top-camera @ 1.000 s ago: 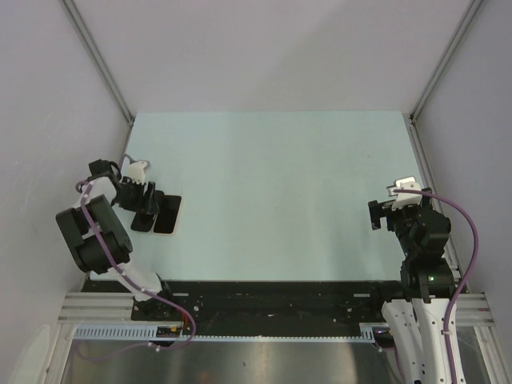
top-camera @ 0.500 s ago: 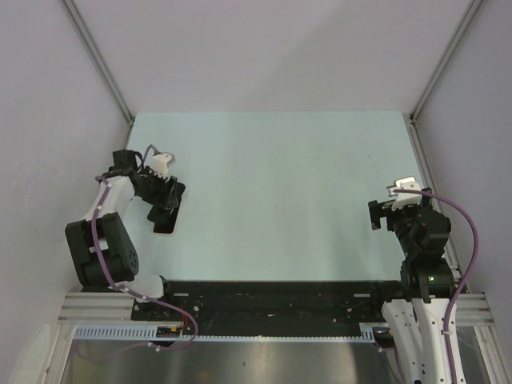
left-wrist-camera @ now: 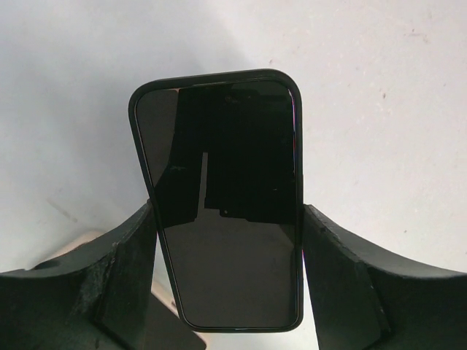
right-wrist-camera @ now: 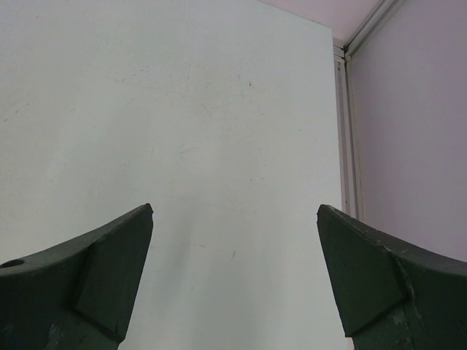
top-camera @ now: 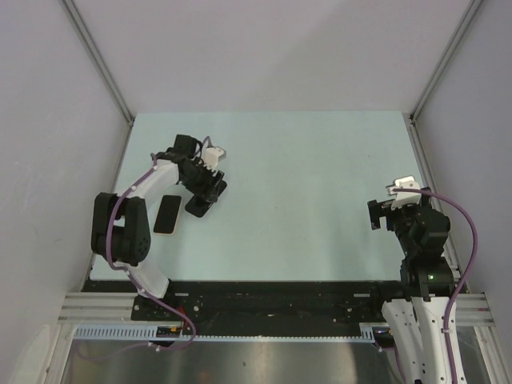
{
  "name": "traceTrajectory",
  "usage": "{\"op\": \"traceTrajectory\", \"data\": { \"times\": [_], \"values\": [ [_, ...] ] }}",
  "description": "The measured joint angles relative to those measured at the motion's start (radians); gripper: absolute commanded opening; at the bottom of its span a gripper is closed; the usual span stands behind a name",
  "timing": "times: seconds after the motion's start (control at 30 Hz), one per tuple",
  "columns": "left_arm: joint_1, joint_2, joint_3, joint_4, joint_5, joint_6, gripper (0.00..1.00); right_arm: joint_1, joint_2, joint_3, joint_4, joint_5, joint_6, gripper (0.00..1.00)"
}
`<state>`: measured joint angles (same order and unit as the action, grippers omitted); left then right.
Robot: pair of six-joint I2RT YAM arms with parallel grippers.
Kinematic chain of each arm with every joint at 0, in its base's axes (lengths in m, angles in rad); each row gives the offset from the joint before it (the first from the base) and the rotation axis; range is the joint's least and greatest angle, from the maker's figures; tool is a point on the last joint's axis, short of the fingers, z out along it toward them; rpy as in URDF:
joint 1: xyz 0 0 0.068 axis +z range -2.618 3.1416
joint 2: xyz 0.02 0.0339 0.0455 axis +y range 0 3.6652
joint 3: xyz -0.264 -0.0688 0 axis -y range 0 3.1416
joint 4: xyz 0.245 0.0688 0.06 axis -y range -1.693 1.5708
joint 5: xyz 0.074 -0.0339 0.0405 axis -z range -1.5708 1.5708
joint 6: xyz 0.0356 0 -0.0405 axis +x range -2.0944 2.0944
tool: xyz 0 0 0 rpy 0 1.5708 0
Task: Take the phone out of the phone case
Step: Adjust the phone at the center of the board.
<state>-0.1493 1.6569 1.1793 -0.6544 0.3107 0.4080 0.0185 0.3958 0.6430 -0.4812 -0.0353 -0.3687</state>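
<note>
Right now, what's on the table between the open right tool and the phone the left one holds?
Nothing. In the top view, the pale table is bare between the right tool and the phone clamped in the left tool.

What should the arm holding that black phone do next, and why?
Probably lower the phone and set it on bare table. The left gripper clamps it by its long edges, apart from the flat black piece, likely the emptied case, lying alone. The right gripper hangs open far away, so no handover seems set up.
</note>
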Motion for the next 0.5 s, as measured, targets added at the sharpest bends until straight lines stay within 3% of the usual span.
{"op": "traceTrajectory", "data": {
  "times": [0.3, 0.4, 0.43, 0.5],
  "values": [
    [-0.117, 0.166, 0.096, 0.001, -0.058, -0.096, 0.16, 0.011, 0.007, 0.0, 0.0, 0.0, 0.0, 1.0],
    [-0.148, 0.209, 0.113, 0.002, -0.066, -0.114, 0.29, 0.018, 0.007, 0.0, 0.0, 0.0, 0.0, 1.0],
    [-0.156, 0.219, 0.117, 0.0, -0.067, -0.121, 0.39, 0.019, 0.007, 0.0, 0.0, 0.0, 0.0, 1.0],
    [-0.166, 0.235, 0.124, 0.001, -0.07, -0.126, 0.41, 0.023, 0.007, 0.0, 0.0, 0.0, 0.0, 1.0]
  ]
}}
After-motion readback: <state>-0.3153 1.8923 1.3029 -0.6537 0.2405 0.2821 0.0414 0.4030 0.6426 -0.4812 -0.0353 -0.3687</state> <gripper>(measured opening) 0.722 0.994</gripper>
